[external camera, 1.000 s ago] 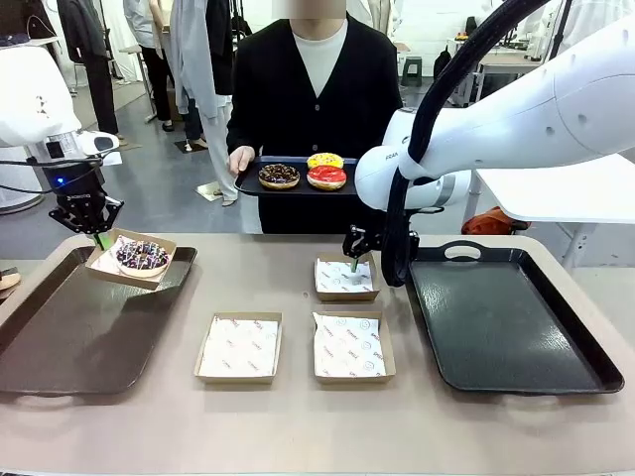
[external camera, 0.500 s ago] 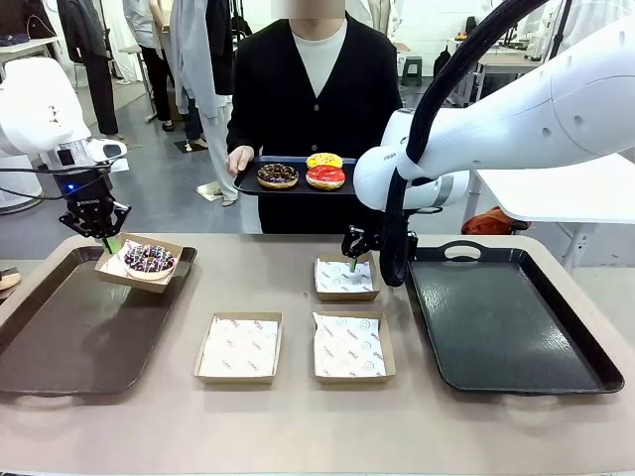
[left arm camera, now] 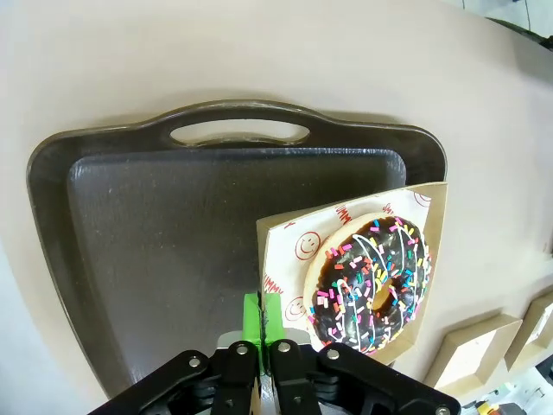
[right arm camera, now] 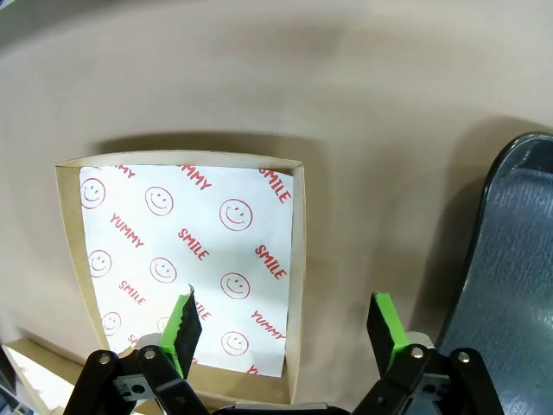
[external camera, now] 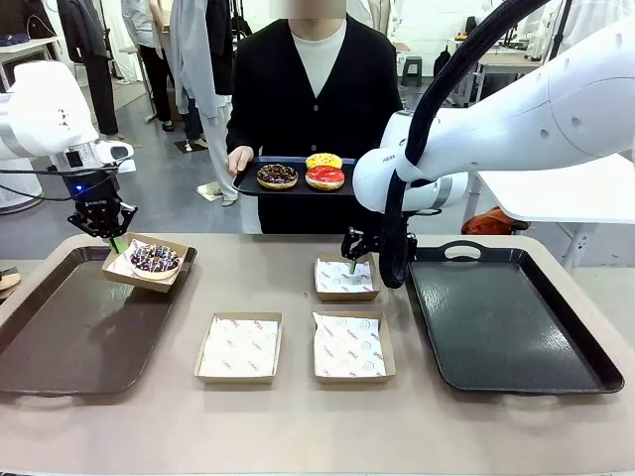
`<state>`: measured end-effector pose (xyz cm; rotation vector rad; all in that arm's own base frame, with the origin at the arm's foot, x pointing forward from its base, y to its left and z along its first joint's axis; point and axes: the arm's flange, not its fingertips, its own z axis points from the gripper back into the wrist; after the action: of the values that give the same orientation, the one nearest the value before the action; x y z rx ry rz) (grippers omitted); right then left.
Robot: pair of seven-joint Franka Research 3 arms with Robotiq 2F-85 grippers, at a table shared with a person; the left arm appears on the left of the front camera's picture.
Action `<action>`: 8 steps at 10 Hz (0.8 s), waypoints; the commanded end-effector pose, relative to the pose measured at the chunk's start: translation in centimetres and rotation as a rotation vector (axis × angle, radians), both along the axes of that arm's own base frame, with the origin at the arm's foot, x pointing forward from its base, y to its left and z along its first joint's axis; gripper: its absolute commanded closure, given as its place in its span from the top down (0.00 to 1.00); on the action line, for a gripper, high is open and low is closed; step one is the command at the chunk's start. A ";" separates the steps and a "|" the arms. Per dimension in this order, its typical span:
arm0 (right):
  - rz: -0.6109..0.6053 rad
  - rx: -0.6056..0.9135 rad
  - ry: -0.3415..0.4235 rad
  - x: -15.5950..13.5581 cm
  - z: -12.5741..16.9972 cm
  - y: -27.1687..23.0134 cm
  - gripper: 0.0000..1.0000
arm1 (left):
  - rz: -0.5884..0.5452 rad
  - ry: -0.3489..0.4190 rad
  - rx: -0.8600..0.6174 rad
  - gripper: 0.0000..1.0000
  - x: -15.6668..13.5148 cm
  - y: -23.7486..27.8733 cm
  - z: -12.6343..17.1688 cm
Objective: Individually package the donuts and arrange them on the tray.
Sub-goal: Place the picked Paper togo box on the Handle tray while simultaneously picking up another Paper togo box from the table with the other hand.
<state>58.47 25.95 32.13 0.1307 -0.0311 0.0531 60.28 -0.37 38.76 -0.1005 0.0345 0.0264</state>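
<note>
Clamping box [left arm camera: 437,242] with sprinkled donut [left arm camera: 346,285], left claw [left arm camera: 262,311], right claw [right arm camera: 285,316] spread

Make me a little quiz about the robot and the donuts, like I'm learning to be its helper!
1. Pick one. The left pincer is shut on: A) the brown cardboard box carrying the sprinkled chocolate donut; B) a paper napkin; C) a tray handle.
2. True or false: the right pincer is clamped shut on a spoon.
3. How many things lie on the black tray the person holds?
Key: 1 A. 2 False: it is open above an empty paper-lined box. 3 Three: dark chocolate donut, yellow-glazed donut, red-glazed donut.
</note>
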 end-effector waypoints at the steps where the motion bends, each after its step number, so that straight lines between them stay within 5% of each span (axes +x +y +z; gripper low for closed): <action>1: -0.014 -0.022 -0.004 0.6 0.2 0.2 1.00 | -0.026 -0.014 -0.014 0.01 0.6 -0.2 0.0; 8: -0.015 -0.020 0.001 0.6 0.0 0.1 1.00 | -0.026 -0.040 0.063 0.01 1.1 -1.4 -0.6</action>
<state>58.55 25.88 32.21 0.1305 -0.0319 0.0518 60.84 -1.40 38.14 -0.0614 0.0093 -0.0160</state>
